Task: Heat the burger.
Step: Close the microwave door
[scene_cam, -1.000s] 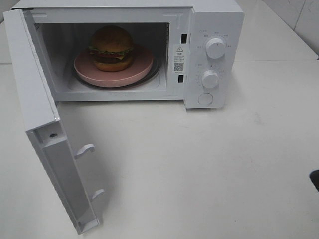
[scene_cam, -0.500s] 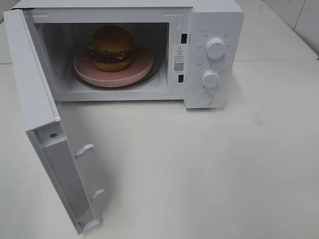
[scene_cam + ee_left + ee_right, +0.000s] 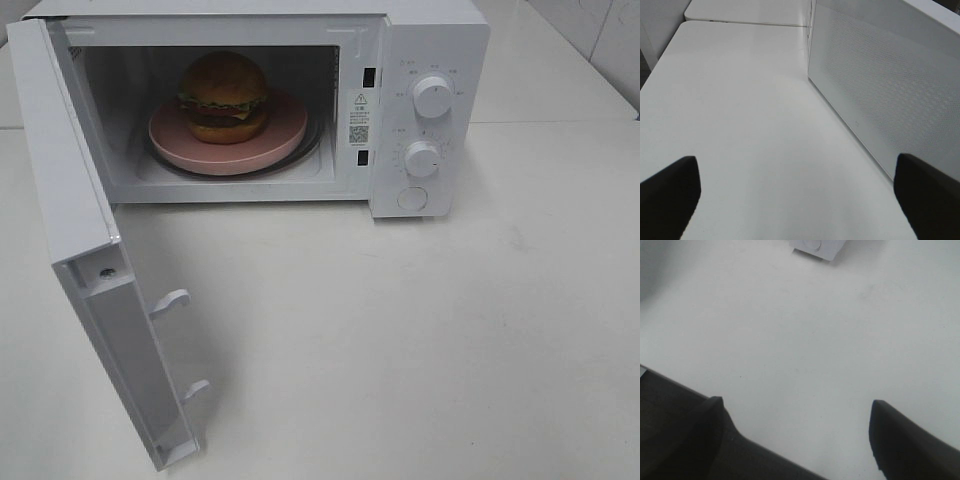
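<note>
My left tool (image 3: 795,169) and my right tool (image 3: 797,404) are dull black. The smooth flat table (image 3: 420,340) is plain white. The boxy metal microwave (image 3: 435,35) is white with white round knobs (image 3: 432,96), and its white door (image 3: 880,90) bears a fine dotted mesh pattern. The round burger (image 3: 224,97) has a glossy golden-brown bun, green lettuce, red tomato and a dark patty. The flat round plate (image 3: 285,135) is pale pink.

Burger (image 3: 223,97): round, with a glossy golden-brown bun, green lettuce frill, red tomato and dark patty.
Pose: upright, layers stacked level, top bun domed.
Support: rests on a pink plate (image 3: 283,138), left of its middle; bare rim shows in front and to the right.
Place: inside the microwave (image 3: 432,40) cavity, upper left of the frame.
</note>
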You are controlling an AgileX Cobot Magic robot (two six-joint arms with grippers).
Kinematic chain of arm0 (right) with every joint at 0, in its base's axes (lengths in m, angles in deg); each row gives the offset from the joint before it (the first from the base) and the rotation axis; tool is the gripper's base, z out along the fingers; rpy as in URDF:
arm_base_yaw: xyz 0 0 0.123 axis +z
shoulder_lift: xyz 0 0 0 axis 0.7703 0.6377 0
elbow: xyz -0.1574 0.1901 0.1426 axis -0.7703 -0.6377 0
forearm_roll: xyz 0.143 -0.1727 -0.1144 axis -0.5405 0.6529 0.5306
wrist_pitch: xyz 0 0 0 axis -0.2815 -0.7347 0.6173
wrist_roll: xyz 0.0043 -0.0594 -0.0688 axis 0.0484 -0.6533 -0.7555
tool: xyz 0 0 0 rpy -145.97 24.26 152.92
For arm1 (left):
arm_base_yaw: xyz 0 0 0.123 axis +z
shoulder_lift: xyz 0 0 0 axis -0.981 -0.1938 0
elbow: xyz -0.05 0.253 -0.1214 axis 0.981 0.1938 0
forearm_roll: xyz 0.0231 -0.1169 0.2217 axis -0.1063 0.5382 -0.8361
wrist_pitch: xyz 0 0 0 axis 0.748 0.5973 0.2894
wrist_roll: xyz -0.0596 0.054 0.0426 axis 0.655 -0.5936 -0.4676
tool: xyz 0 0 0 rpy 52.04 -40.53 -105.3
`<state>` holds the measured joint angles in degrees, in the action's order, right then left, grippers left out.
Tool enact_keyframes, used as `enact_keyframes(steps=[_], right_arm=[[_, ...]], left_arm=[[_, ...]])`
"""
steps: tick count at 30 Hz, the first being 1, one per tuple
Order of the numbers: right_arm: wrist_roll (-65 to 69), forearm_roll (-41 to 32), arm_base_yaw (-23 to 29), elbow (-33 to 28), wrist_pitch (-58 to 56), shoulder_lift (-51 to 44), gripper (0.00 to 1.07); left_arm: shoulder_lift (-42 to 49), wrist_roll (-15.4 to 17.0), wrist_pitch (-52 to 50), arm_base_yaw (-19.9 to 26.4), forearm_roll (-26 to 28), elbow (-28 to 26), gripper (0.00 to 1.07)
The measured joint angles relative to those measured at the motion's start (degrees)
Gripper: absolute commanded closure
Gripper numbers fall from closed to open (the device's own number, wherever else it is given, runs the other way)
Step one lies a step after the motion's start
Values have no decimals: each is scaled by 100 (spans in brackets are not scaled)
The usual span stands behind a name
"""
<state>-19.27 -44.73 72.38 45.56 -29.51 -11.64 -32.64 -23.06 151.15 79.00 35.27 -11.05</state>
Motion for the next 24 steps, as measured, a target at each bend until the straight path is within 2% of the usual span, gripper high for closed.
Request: enact_keyframes(steps=[7,9,12,17,24], right_arm=[[46,-6,-493,-34,103,-441,31],[52,-69,-837,-195,275,-756,31],[52,-103,-1071,-206,309,-963,31],[52,-120,-1375,-212,309,-1083,31],[103,-126,-1513,-218,309,-1083,31]], left_arm=[[0,0,0,0,0,0,9],[0,0,0,0,0,0,9],[0,0,0,0,0,0,9],[0,0,0,0,0,0,9],[0,0,0,0,0,0,9]])
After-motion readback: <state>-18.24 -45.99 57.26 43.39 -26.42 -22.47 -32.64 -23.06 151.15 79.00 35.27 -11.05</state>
